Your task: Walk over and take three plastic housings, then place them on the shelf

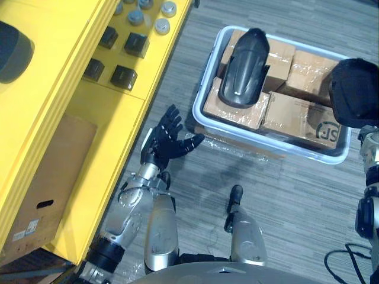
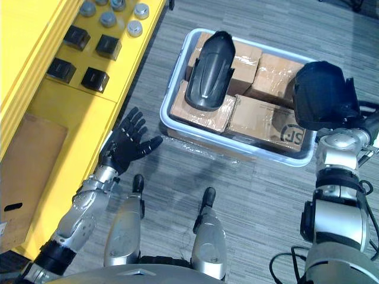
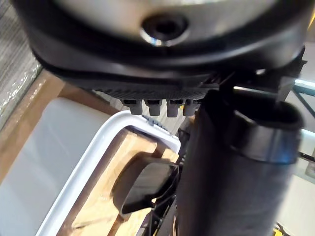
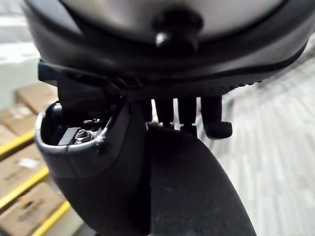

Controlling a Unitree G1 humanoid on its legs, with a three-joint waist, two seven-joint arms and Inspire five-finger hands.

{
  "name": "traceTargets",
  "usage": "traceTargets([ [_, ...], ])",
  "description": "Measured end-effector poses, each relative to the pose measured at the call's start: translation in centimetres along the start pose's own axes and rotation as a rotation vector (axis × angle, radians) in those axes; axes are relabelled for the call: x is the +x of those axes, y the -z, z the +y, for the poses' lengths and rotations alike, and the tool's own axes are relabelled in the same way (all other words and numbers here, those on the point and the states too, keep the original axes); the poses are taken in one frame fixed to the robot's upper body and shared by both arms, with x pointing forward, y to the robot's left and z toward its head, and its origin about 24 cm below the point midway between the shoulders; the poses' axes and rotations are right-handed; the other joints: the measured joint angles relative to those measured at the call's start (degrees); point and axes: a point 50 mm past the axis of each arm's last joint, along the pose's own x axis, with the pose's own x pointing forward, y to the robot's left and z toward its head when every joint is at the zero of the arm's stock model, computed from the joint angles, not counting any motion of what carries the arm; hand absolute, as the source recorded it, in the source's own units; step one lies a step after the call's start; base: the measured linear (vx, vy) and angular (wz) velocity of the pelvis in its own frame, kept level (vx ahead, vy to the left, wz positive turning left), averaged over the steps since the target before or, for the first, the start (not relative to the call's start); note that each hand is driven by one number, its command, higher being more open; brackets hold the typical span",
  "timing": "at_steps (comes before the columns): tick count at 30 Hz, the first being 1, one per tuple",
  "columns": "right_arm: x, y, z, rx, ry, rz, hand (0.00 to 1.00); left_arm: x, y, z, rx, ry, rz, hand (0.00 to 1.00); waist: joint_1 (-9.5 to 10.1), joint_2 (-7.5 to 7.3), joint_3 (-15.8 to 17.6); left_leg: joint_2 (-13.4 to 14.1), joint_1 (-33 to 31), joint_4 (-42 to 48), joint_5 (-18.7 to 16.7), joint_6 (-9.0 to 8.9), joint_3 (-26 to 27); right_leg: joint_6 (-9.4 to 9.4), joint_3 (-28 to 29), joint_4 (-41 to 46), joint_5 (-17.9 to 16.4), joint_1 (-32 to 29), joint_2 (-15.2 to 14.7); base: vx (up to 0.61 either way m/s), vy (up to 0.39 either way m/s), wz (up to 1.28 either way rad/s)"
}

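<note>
One black plastic housing (image 1: 243, 68) lies on the cardboard boxes in a white bin (image 1: 204, 89) on the floor ahead. My right hand is shut on a second black housing (image 2: 323, 94), which it holds above the bin's right end; the housing covers the hand from above. In the right wrist view this housing (image 4: 197, 196) sits against the palm under the fingers (image 4: 216, 125). My left hand (image 1: 169, 139) is open with spread fingers and nothing in it, low between the yellow shelf (image 1: 89, 112) and the bin's left end. The left wrist view shows the bin's rim (image 3: 113, 142) and the lying housing (image 3: 142, 187).
The yellow shelf runs along the left, with small black blocks (image 1: 123, 76) and grey caps (image 1: 161, 25) on one level. A dark rounded thing (image 1: 12, 50) rests on its top. A cardboard box (image 1: 44, 189) stands in its lower part. Grey floor lies in front of the bin.
</note>
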Motion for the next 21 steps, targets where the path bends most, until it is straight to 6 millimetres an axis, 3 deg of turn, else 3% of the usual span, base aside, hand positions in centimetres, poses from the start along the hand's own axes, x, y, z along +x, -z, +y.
traceTargets([
  [4, -4.8, -0.5, 3.0, 0.019, -0.098, -0.217, 0.0, -0.3, 1.3, -0.6, -0.011, 0.065, 0.106, 1.0, -2.6, -2.57, -5.7, 0.0, 3.8, -5.1, 0.9, -0.29, 1.6, -0.01, 0.4, -1.9, 0.0, 1.4, 0.0, 0.1, -0.017, -0.13],
  [6, -6.9, 0.0, 3.8, -0.005, -0.153, -0.277, 0.0, -0.1, 2.0, -1.4, -0.028, 0.105, 0.168, 1.0, -3.0, -3.49, -8.3, 0.0, 5.5, -6.9, 1.0, -0.37, 2.8, -0.01, 0.7, -2.8, 0.0, 2.1, 0.0, 0.12, -0.017, -0.17],
  [11, -11.6, 1.0, 6.7, -0.041, -0.292, -0.347, 0.0, 1.8, 4.6, -3.6, -0.295, 0.175, 0.365, 1.0, -4.38, -4.29, -12.9, 0.0, 10.7, -10.5, 1.3, -0.38, 5.0, -0.01, 1.7, -2.8, 0.0, 4.2, -0.1, 0.07, -0.005, -0.16],
  [17, -14.8, 0.9, 8.4, -0.04, -0.404, -0.466, 0.0, 3.4, 7.0, -4.6, -0.715, 0.1, 0.479, 1.0, -5.61, -4.38, -15.0, -0.1, 14.9, -14.6, 2.8, -0.45, 6.9, -0.08, 2.6, -2.9, -0.1, 5.6, -0.1, -0.01, -0.006, -0.13],
  [21, -16.0, 0.1, 8.8, -0.009, -0.441, -0.557, 0.0, 3.8, 8.1, -4.2, -0.876, 0.03, 0.513, 1.0, -5.91, -4.63, -16.0, -0.1, 16.9, -17.5, 4.3, -0.51, 7.9, -0.15, 3.3, -3.8, -0.1, 5.9, 0.1, -0.04, -0.017, -0.13],
])
